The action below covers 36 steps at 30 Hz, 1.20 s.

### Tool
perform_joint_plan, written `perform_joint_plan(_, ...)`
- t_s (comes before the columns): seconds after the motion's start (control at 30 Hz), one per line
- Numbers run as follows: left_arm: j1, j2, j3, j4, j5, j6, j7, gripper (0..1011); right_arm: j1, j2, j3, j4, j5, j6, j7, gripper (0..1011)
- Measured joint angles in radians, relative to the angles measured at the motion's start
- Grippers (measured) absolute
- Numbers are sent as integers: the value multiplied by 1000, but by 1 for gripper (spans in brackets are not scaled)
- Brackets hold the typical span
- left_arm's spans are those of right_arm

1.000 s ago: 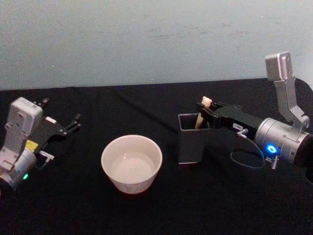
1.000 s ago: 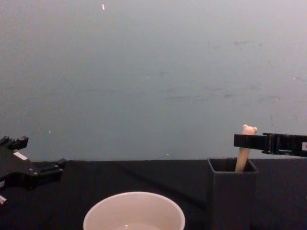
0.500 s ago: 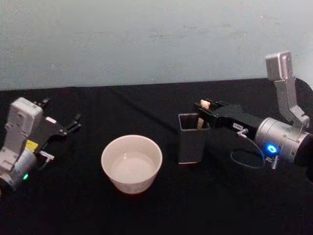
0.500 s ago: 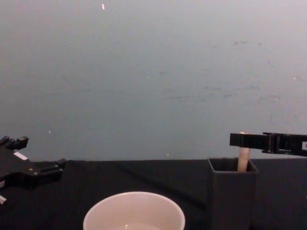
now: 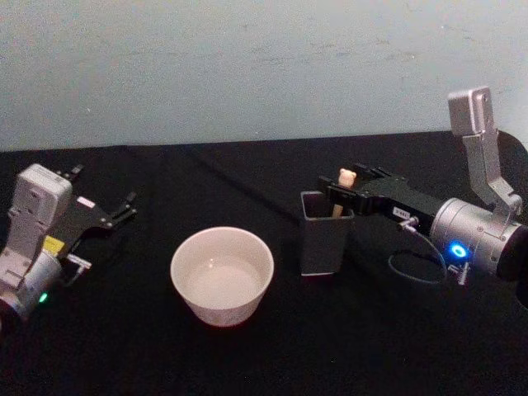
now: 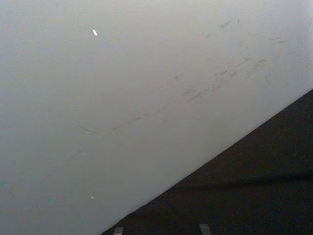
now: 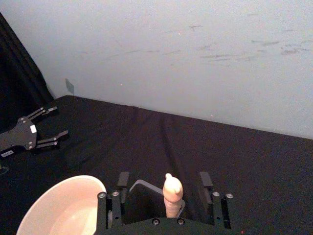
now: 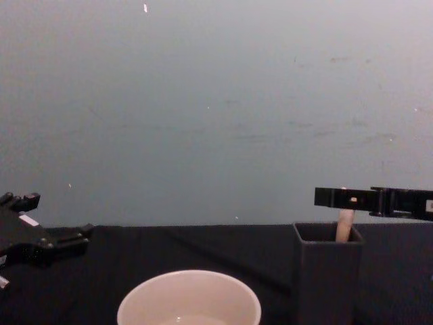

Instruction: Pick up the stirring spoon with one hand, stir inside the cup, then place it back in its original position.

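Spoon handle stood upright in the dark grey holder (image 5: pixel 326 232), right of the cup (image 5: pixel 222 275) on the black surface (image 5: pixel 247 355). The stirring spoon (image 7: pixel 172 194) rose between the right gripper (image 7: pixel 165 195)'s spread jaws, which straddled it without touching. That arm reached in level from the right, above the holder's rim. The left gripper (image 5: pixel 124 208) rested at the far left, jaws parted, well apart from the cup.

Looks like a lab or test bench, not a home. Table (image 5: pixel 247 363) draped in plain black cloth, set against a bare, scuffed pale blue-grey wall (image 5: pixel 247 66). No furniture or household clutter around it.
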Motion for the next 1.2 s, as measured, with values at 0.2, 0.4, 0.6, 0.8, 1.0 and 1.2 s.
perform_joint_plan(0.2, 0, 0, 0, 0, 0, 0, 0, 1001, -9, -16, 17, -9, -34, -55, -13, 1002)
perform_joint_plan(0.4, 0, 0, 0, 0, 0, 0, 0, 1001, -18, -68, 66, -19, -77, -142, -93, 1002)
perform_joint_plan(0.6, 0, 0, 0, 0, 0, 0, 0, 1001, -30, -117, 92, -5, -199, -248, -226, 1000)
perform_joint_plan(0.8, 0, 0, 0, 0, 0, 0, 0, 1001, -55, -124, 84, 30, -304, -269, -308, 1000)
perform_joint_plan(1.0, 0, 0, 0, 0, 0, 0, 0, 1001, -110, -117, 63, 66, -395, -260, -355, 1000)
perform_joint_plan(1.2, 0, 0, 0, 0, 0, 0, 0, 1001, -144, -120, 48, 94, -436, -245, -360, 1000)
